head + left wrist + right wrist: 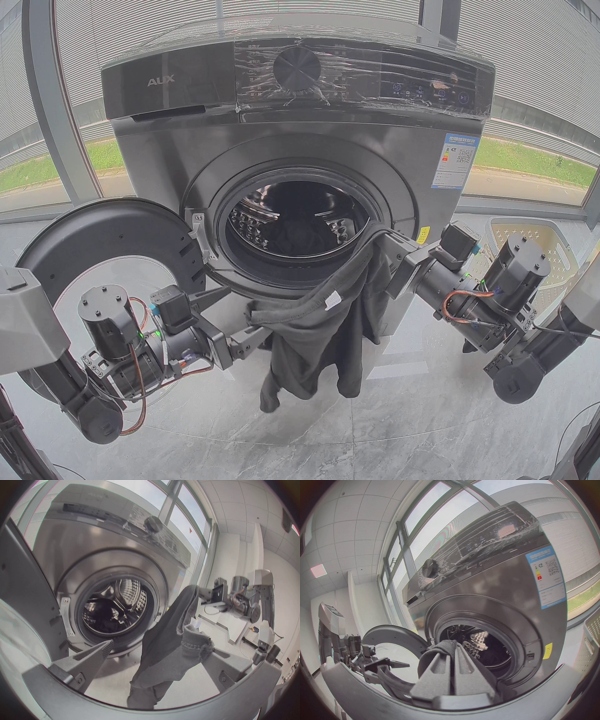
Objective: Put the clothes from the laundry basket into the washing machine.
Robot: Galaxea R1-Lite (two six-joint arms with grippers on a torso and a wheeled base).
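A dark grey garment (319, 337) hangs in front of the washing machine's open drum (294, 219), just below the rim. My right gripper (379, 239) is shut on its upper corner beside the drum's right edge; in the right wrist view the closed fingers (437, 673) pinch the cloth (437, 648) at their tips. My left gripper (247, 310) is open, lower and to the left. The garment's other end (187, 642) is draped over one of its fingers (225, 667), and the other finger (90, 656) is bare. Dark clothes lie inside the drum (109, 614).
The round door (106, 250) stands swung open on the left, close behind my left arm. A cream laundry basket (537, 250) sits on the floor to the right of the machine, behind my right arm. Grey tiled floor (387, 425) lies below the hanging garment.
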